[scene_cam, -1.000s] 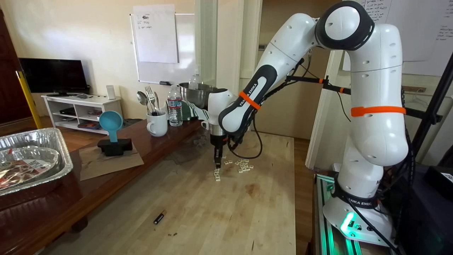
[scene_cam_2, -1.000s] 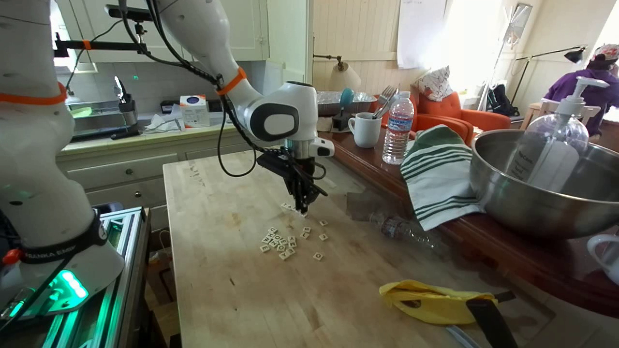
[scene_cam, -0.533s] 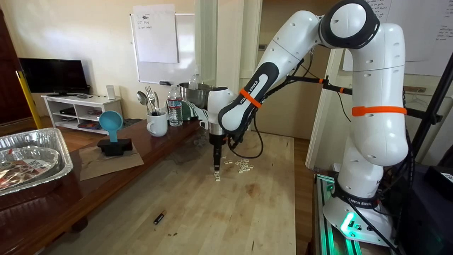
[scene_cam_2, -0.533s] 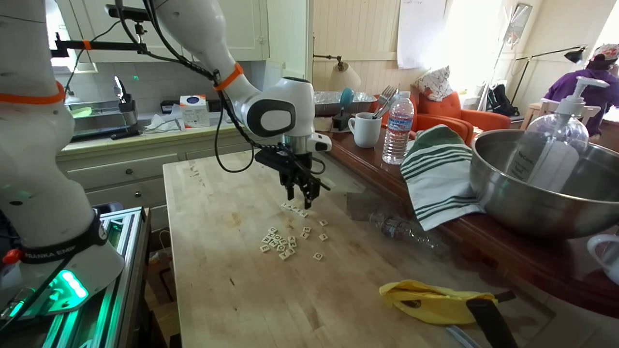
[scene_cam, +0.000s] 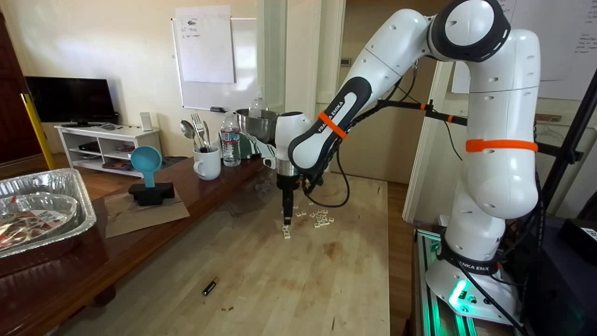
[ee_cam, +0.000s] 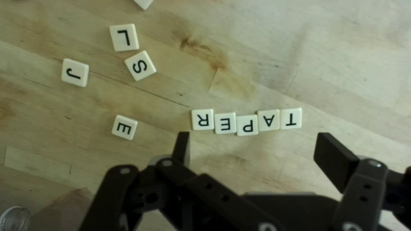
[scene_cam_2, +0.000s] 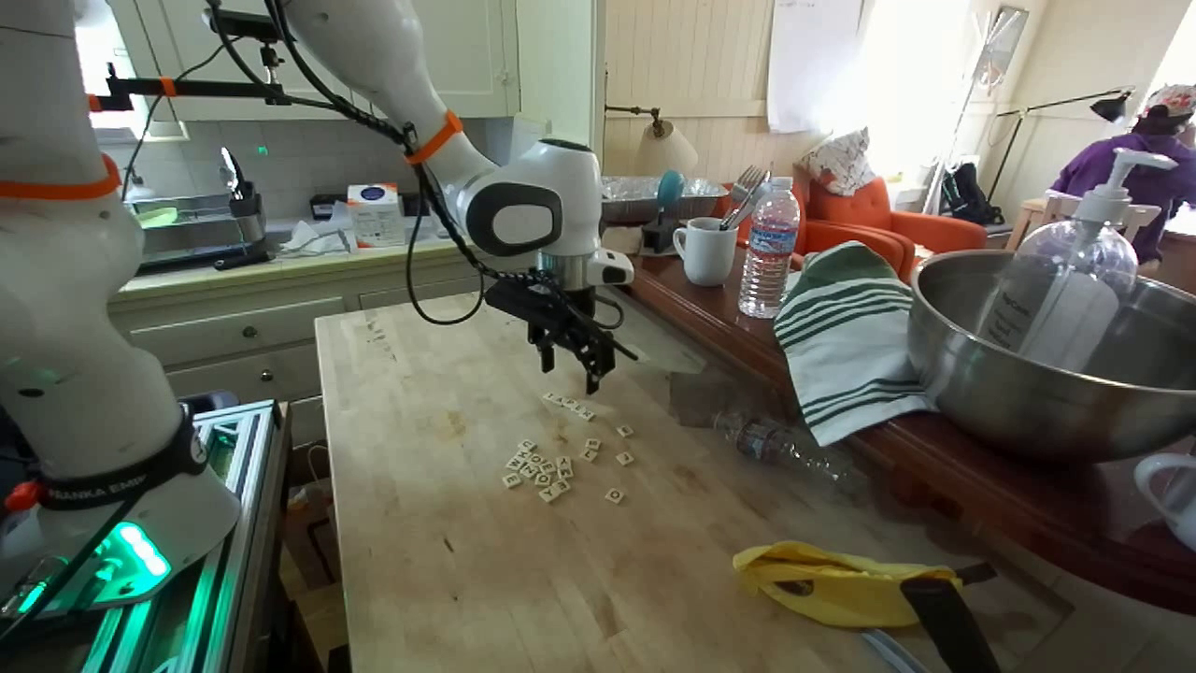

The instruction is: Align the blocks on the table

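Observation:
On the wooden table (scene_cam_2: 486, 579), several cream letter blocks stand side by side in a row; in the wrist view they read T (ee_cam: 291, 118), A (ee_cam: 268, 120), P (ee_cam: 247, 125), E (ee_cam: 225, 123), R (ee_cam: 202, 119). E and P sit a little out of line with the others. My gripper (ee_cam: 253, 133) is open just above this row, its fingers wide apart with nothing held. In both exterior views the gripper (scene_cam_2: 570, 379) hangs over the table, fingertips off the surface. Loose blocks lie apart: L (ee_cam: 124, 37), S (ee_cam: 140, 65), J (ee_cam: 75, 72), another E (ee_cam: 124, 127), and a cluster (scene_cam_2: 537, 465).
A battery (scene_cam: 210, 286) lies on the table, as does a yellow pouch (scene_cam_2: 846, 584). Alongside runs a dark red counter (scene_cam: 140, 242) carrying a white mug (scene_cam_2: 705, 252), a water bottle (scene_cam_2: 770, 248), a striped towel (scene_cam_2: 846, 346) and a steel bowl (scene_cam_2: 1046, 393).
A second ago the fingers were close together down at the end of the row. Since then they have spread apart and the gripper has risen, leaving the row on the table.

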Robot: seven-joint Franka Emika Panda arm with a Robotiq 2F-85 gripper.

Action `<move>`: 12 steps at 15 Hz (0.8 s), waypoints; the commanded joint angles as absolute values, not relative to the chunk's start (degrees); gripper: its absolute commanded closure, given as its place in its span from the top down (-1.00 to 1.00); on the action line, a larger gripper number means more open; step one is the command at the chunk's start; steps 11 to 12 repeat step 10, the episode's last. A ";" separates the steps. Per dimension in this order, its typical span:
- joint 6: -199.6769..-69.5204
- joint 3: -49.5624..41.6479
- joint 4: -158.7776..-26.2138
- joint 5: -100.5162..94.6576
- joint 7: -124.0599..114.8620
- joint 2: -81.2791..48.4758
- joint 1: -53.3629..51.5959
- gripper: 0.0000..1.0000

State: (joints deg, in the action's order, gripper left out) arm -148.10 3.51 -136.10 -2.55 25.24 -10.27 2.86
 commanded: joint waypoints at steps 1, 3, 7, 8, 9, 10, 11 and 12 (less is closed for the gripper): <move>-146.14 3.98 -137.84 -0.85 27.27 -7.76 2.93 1.00; -146.15 4.01 -138.25 -0.58 27.50 -7.17 2.82 1.00; -145.74 3.86 -138.69 -0.50 26.89 -6.10 2.44 1.00; -145.67 3.79 -138.72 -0.52 26.41 -5.91 2.31 1.00; -147.36 3.43 -137.24 -1.44 26.28 -7.96 2.29 1.00; -147.11 3.41 -137.28 -1.41 26.28 -7.72 2.24 1.00; -147.11 3.41 -137.28 -1.41 26.28 -7.72 2.24 1.00; -147.11 3.41 -137.28 -1.41 26.28 -7.72 2.24 1.00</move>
